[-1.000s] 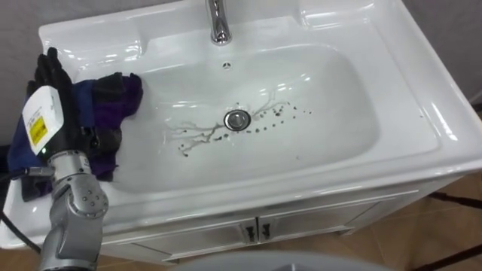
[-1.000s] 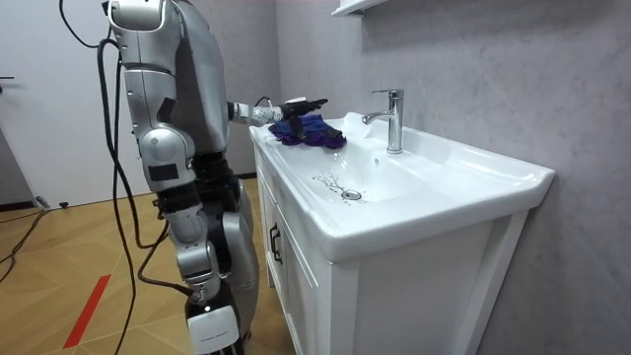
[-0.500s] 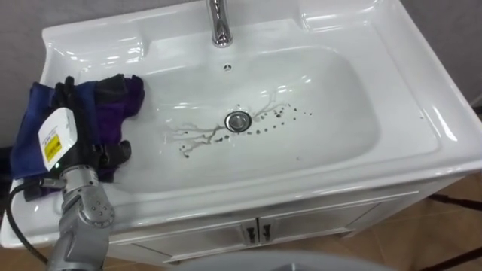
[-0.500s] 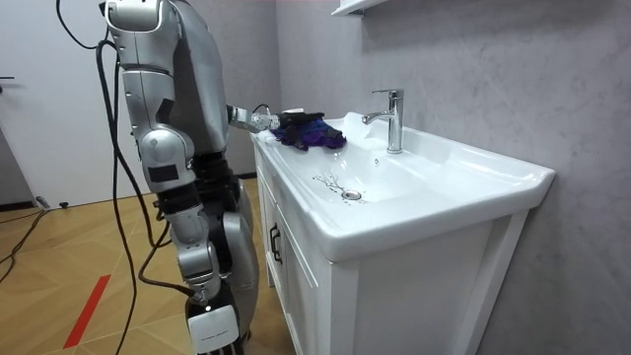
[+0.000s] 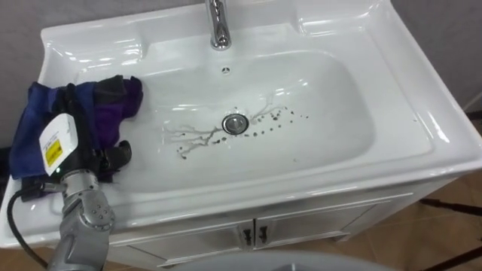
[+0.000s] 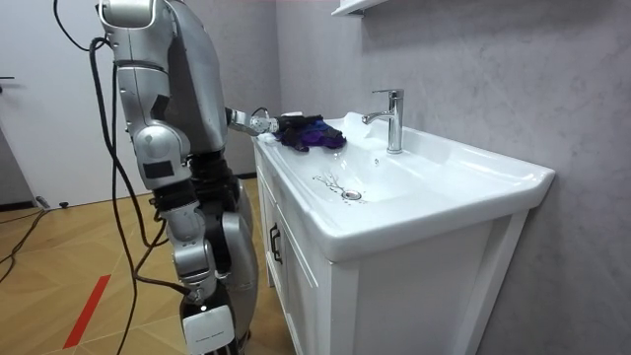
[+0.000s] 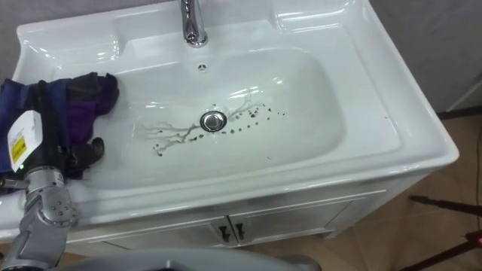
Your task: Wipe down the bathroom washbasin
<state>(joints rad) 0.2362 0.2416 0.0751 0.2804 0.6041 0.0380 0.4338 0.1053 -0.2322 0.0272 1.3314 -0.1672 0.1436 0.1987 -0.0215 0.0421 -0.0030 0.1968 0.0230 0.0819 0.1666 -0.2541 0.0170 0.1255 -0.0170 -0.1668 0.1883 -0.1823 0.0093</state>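
On the basin's left rim you've got the cloth (image 5: 113,113), a blue and purple bundle with a dark patch. It is bunched up on the flat ledge at the near-left corner, and one edge hangs just over the lip into the bowl. Your left hand (image 5: 79,143) lies on top of it with the fingers laid fairly straight across the fabric. The thumb sticks out on the bowl side and nothing is pinched, so the hand is flat and pressing, not gripping.

The basin (image 5: 407,105) is white. Its tap (image 5: 218,26) stands at the middle of the far edge and the drain (image 5: 235,123) sits at the centre of the bowl. Dark streaks and specks (image 5: 196,137) run across the bottom on both sides of the drain, well apart from the cloth. Below the near edge are cabinet doors (image 5: 256,233) with two small handles.

From the room view, the robot stands upright on the wood floor at the basin's front, on the room view's left. Its arm reaches out level over the rim to the cloth.
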